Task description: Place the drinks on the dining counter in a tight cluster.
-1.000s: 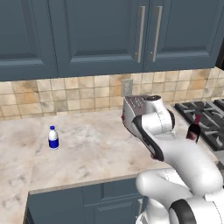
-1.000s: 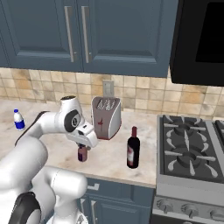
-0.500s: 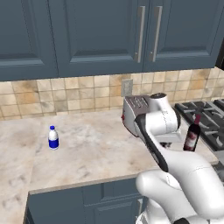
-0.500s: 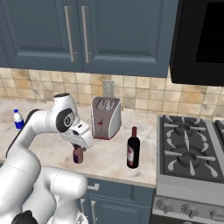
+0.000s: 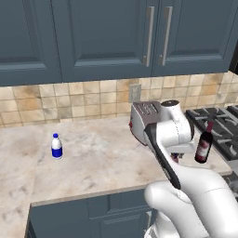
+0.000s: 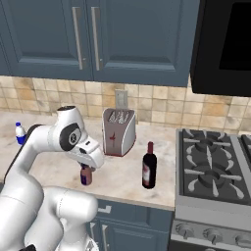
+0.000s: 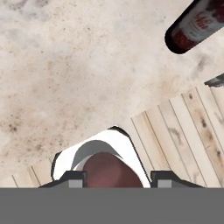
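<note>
The gripper (image 6: 87, 168) is clamped on the tiny maroon bottle (image 6: 87, 175), apparently to carry it toward the cluster spot.

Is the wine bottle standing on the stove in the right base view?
No, the wine bottle stands upright on the marble counter, just left of the stove.

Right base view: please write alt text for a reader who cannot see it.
The gripper holds a tiny maroon bottle above the marble counter, with a wine bottle, a toaster and a water bottle standing there.
</note>
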